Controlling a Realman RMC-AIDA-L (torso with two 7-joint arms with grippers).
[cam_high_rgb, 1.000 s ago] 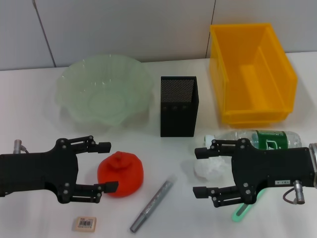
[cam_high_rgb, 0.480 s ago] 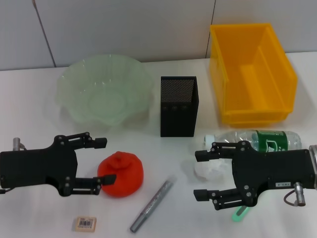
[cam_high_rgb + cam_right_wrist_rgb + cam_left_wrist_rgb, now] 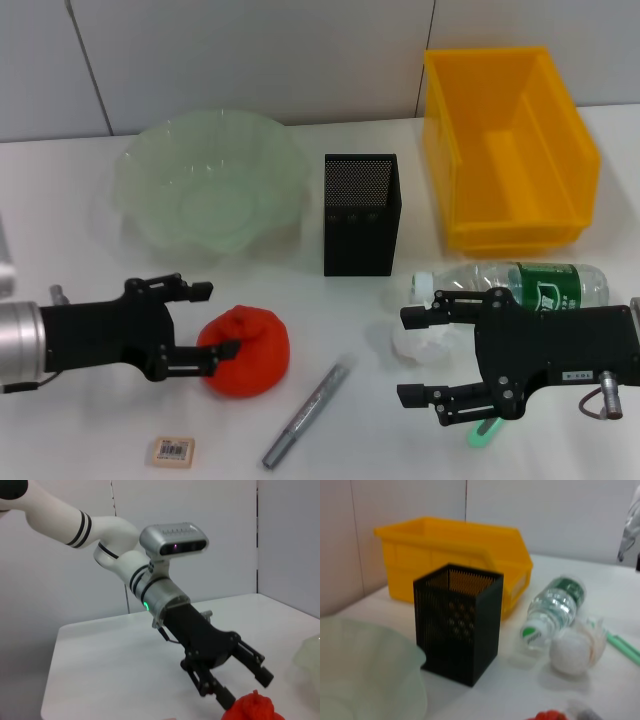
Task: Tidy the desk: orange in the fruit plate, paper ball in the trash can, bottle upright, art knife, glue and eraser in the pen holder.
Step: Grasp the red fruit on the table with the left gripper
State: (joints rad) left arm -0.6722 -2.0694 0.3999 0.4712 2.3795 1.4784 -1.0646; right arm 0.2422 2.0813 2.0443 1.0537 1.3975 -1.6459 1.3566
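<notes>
While the orange (image 3: 245, 350) sits lower left of centre on the tabletop (image 3: 60, 200), the left pincer (image 3: 215, 320) spreads wide at its left edge, near finger touching. Right pincer (image 3: 410, 355) gapes well above the paper ball (image 3: 420, 345), lower right.

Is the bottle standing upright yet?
No, in the head view the bottle lies on its side on the table, cap toward the pen holder, just behind the right gripper.
</notes>
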